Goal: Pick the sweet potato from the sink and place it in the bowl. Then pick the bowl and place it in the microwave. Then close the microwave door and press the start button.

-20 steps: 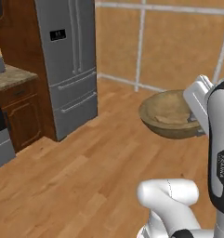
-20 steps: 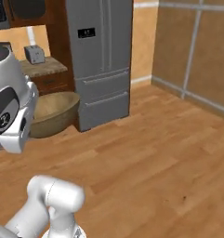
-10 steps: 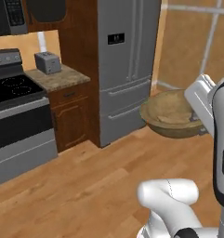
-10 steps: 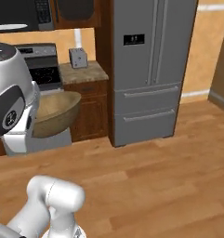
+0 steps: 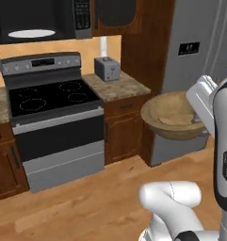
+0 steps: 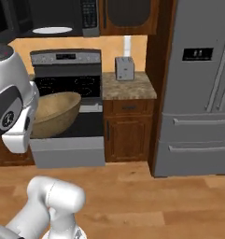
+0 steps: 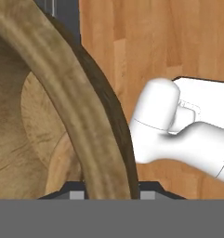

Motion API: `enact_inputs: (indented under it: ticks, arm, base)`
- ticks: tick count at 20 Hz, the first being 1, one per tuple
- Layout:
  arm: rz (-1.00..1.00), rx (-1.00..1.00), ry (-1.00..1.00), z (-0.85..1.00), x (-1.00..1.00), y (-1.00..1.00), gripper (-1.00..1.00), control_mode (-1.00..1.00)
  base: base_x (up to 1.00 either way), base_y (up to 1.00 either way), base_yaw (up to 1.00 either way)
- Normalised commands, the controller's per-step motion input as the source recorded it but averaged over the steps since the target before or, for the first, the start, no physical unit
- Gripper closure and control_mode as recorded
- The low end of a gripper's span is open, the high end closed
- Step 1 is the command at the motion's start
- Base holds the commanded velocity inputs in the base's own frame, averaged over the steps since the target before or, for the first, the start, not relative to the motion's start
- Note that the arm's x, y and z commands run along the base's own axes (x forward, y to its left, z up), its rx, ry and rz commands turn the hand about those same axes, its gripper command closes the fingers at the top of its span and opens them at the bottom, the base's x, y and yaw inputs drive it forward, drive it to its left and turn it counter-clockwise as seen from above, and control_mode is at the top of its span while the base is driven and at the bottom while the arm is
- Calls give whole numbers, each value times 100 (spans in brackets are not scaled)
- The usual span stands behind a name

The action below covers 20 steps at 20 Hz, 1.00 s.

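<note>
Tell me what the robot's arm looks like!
The arm is shiny white and smoothly rounded, with a dark panel down its side carrying small white lettering. A fat white elbow joint bulges near the floor. Another joint has a dark cap with a round mark.

You cannot see the bowl [image 5: 174, 120] whole; the arm's white body covers its right side in the left base view and its left side in the right one; the microwave [image 5: 39, 21] is cut off by the top edge; its keypad markings are too small to read.
</note>
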Motion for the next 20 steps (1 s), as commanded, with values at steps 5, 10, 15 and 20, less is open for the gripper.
enact_inputs:
  ticks: [5, 10, 15, 20]
  arm:
    - [0, 0, 0, 0, 0, 0, 100, 100]
    - [0, 0, 0, 0, 0, 0, 100, 100]
    - [0, 0, 0, 0, 0, 0, 100, 100]
    - [0, 0, 0, 0, 0, 0, 100, 100]
  base:
    - [100, 4, 51]
    - [99, 0, 36]
    - [87, 0, 16]
    - [65, 32, 4]
